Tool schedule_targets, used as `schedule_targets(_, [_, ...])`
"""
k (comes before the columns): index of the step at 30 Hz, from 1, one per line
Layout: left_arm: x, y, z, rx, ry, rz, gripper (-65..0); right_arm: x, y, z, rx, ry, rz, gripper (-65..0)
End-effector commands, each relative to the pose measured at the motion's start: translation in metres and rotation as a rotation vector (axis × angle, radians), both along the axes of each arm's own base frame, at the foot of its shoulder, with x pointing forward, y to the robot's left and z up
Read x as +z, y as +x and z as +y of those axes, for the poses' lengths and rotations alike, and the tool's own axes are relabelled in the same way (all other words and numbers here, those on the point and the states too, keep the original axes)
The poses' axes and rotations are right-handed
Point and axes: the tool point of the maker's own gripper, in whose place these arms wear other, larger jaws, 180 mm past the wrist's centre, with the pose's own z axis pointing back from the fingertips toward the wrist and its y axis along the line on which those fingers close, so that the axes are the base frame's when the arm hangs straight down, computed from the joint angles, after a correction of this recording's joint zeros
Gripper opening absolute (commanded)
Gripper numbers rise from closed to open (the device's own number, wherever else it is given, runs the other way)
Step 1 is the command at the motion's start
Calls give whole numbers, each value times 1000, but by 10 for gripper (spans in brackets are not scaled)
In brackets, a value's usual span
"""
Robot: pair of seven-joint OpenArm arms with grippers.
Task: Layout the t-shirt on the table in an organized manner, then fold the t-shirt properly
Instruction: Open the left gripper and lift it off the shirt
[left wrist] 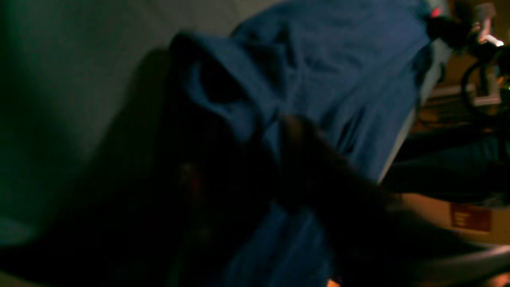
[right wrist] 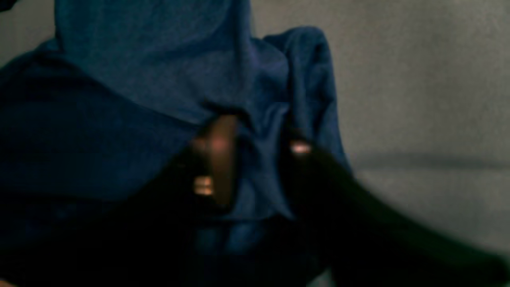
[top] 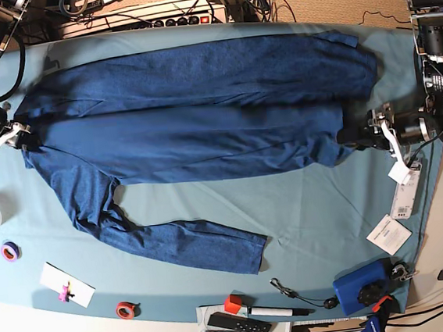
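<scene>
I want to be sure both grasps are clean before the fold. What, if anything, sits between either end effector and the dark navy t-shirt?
Nothing visible. The left end effector and right end effector each meet an opposite edge of the dark navy fabric t-shirt directly. The purple tape roll lies apart on the light teal cloth-covered table.

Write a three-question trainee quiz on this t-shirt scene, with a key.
1. True or false: the t-shirt lies stretched between both arms.
2. In the base view, which item sits nearest the loose sleeve end: A) blue box B) purple tape roll C) white card?
3. Fill in: the right gripper is partly open around the ____.

Key: 1 true; 2 A; 3 t-shirt.
</scene>
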Motion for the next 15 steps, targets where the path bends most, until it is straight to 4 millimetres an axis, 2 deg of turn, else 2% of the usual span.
schedule_targets(1, [18, 15, 8, 22, 2, -66, -345, 22, 12, -11, -6, -30, -71, -368])
schedule_targets(4, [34, 33, 20, 91, -14, -145, -345, 34, 22, -14, -24, -35, -146, -368])
schedule_targets(9, [97, 76, 53, 192, -23, -323, -345, 56, 44, -17, -33, -42, -233, -369])
schedule_targets(12, [131, 92, 71, 239, -25, -410, -345, 75, 61, -17, -34, -42, -289, -369])
schedule_targets(15, [142, 99, 80, 253, 6, -439, -345, 91, 76, -16, -34, -48, -336, -369])
